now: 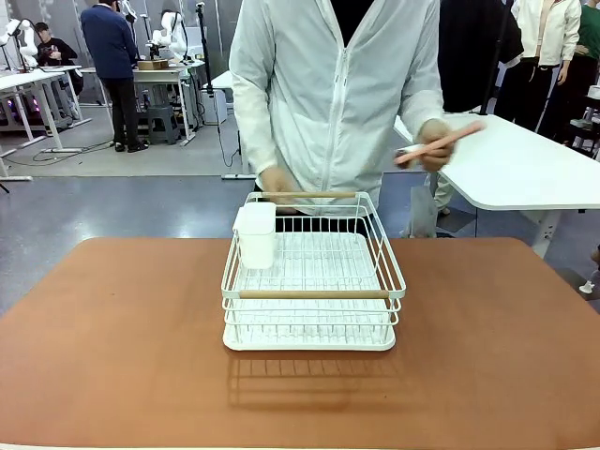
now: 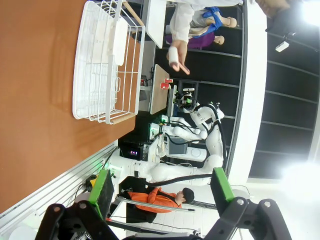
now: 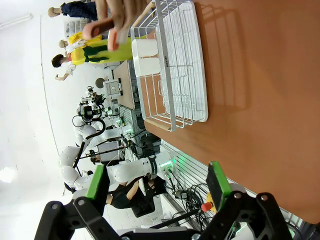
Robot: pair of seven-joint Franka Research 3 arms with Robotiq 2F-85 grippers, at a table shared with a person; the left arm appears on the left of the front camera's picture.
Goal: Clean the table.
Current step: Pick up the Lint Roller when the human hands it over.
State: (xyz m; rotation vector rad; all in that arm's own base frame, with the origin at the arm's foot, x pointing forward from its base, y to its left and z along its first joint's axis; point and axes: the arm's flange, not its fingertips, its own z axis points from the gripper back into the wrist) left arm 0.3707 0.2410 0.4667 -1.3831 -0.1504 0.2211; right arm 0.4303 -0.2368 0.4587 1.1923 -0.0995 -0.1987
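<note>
Rack (image 1: 312, 281) centred on table (image 1: 112, 356); bare top L, R & front

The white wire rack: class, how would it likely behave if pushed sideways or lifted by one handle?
Probably stiff: the wire rack holds a boxy shape. It is likely light for its size, being mostly open wire, so it may slide on the smooth table. The white holder on one corner could tilt it when lifted.

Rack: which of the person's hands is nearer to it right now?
Their right hand, at the far handle of the rack. Their left hand is raised off to the side, clear of it, holding a pink utensil.
</note>
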